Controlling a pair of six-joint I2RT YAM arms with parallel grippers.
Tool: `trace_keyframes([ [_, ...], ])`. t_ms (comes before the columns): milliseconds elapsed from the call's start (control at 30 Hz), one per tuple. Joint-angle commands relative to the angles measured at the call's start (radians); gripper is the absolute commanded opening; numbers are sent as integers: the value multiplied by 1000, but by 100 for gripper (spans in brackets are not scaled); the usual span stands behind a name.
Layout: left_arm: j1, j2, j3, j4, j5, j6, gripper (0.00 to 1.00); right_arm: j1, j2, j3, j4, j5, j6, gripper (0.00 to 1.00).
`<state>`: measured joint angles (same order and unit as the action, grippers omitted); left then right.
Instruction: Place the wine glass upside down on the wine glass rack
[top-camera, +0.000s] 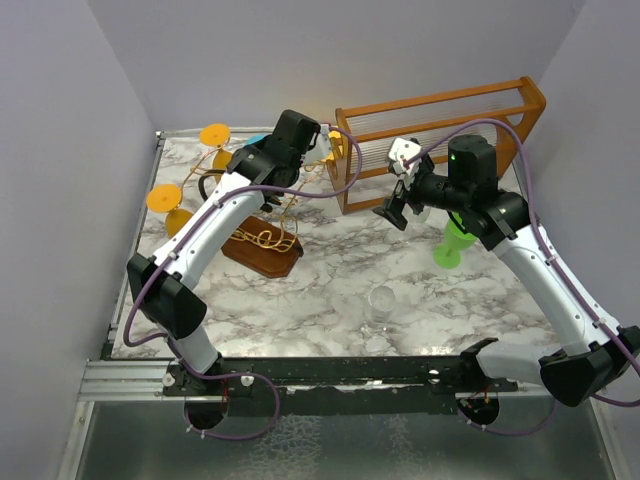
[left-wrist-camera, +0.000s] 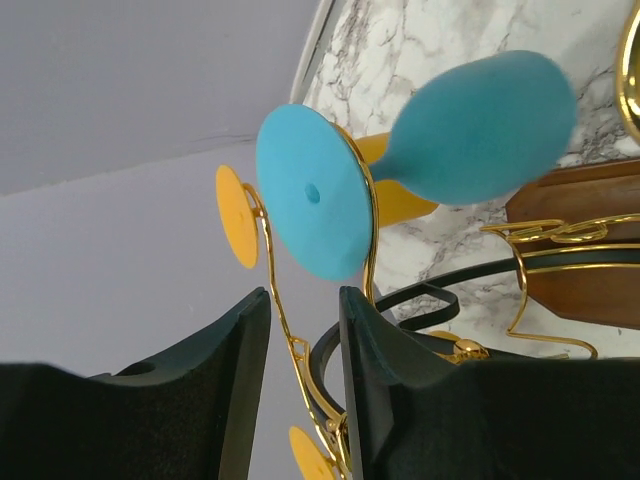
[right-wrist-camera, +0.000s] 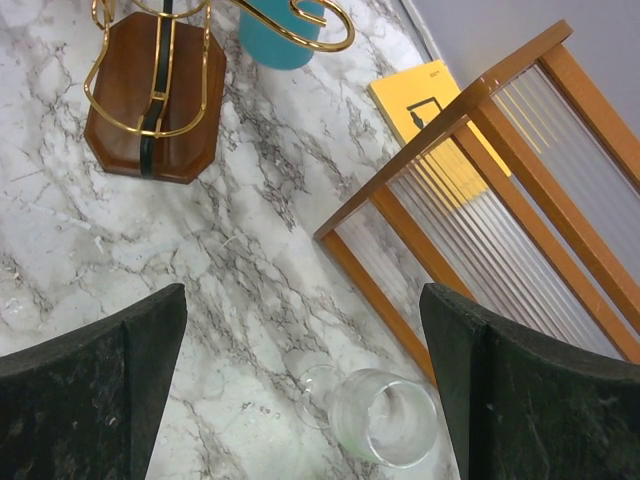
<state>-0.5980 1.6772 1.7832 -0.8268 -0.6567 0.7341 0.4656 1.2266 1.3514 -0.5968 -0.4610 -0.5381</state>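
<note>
Orange glasses (top-camera: 165, 197) hang at the left side of the wine glass rack (top-camera: 266, 250), which stands on the marbled bench (top-camera: 330, 270). The teal wine glass (left-wrist-camera: 480, 125) hangs upside down on the rack, its foot caught in a gold wire arm. Just beside that foot the left claw (left-wrist-camera: 302, 300) is partly spread, with a gold wire running between its fingers, and it pinches nothing. Further right, near the wooden frame (top-camera: 440, 135), the right claw (right-wrist-camera: 300, 300) is spread wide and empty. A clear glass (right-wrist-camera: 385, 418) sits on the bench near it, and a green glass (top-camera: 455, 242) shows partly under that arm.
</note>
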Motion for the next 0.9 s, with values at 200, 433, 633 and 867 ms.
trace_keyframes([
  [200,0,-16,125,-135,203,-79,41,-1,-32,-21,40,90,40,100],
  [433,0,-60,178,-177,403,-172,52,-15,-84,-92,65,230,98,100],
  [633,5,-157,147,-128,564,-268,72,-207,-140,-109,84,222,204,100],
  [867,18,-174,188,-156,699,-347,81,-500,-152,-107,56,217,257,95],
])
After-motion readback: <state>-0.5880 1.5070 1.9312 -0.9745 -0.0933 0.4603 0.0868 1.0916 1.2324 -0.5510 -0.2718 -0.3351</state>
